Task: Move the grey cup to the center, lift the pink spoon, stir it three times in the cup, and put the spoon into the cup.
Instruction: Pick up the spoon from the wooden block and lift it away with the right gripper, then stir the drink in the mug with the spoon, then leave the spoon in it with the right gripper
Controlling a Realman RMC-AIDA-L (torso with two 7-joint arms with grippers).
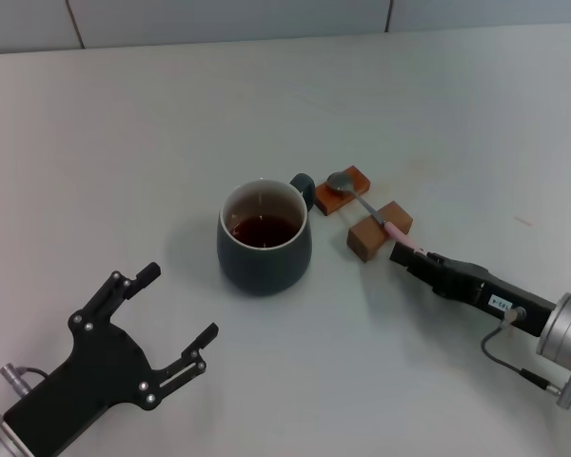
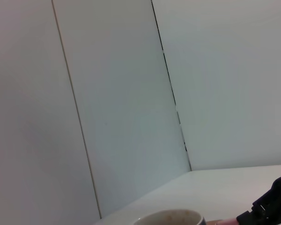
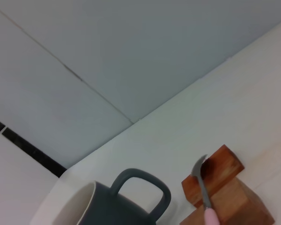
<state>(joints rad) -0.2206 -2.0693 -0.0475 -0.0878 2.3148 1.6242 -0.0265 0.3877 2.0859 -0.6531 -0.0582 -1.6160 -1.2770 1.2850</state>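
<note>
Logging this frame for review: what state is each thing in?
grey cup: upright, holding dark liquid, handle toward the blocks.
pink spoon: lying across two wooden blocks, handle tip at the right end effector.
left end effector: open, empty, near the cup.
right end effector: at the spoon's handle.

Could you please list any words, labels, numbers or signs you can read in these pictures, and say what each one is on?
Small white label on the right arm, just behind the right gripper: it carries dark print, too small to read.
The grey cup, pink spoon, wooden blocks and left gripper: no text visible.
</note>
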